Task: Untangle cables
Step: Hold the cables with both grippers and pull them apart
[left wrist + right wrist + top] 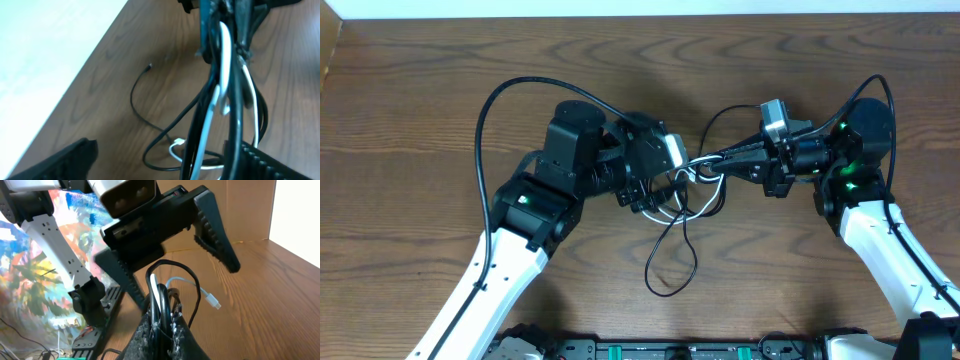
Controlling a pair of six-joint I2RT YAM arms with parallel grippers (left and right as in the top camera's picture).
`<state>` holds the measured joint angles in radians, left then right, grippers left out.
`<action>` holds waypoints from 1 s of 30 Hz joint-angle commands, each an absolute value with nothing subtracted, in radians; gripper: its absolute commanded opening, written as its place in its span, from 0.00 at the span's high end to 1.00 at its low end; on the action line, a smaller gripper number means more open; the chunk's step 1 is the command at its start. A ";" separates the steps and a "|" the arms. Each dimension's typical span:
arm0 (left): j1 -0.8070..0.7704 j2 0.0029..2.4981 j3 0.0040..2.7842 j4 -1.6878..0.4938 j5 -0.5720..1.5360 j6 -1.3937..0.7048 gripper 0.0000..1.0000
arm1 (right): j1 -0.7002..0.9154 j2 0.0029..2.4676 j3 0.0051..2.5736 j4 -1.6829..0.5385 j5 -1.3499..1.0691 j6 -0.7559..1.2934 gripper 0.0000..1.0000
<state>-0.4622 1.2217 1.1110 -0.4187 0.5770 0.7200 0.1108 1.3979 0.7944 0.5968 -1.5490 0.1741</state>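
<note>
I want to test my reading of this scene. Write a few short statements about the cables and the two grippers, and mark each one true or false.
1. The right gripper is shut on a bundle of cables. True.
2. The left gripper is shut too. False: its jaws stand wide apart, on either side of the bundle.
3. All the cables are black. False: a white cable runs among the black ones.
4. A black cable end lies on the wooden table. True.
</note>
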 commanded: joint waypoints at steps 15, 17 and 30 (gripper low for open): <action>-0.504 1.254 1.117 -0.428 0.594 0.725 0.92 | 0.120 1.386 0.804 0.598 -1.550 0.159 0.93; -0.503 1.254 1.117 -0.428 0.588 0.725 0.93 | 0.117 1.386 0.804 0.598 -1.526 0.159 0.79; -0.503 1.253 1.117 -0.428 0.384 0.665 0.92 | 0.033 1.386 0.804 0.598 -1.410 0.160 0.32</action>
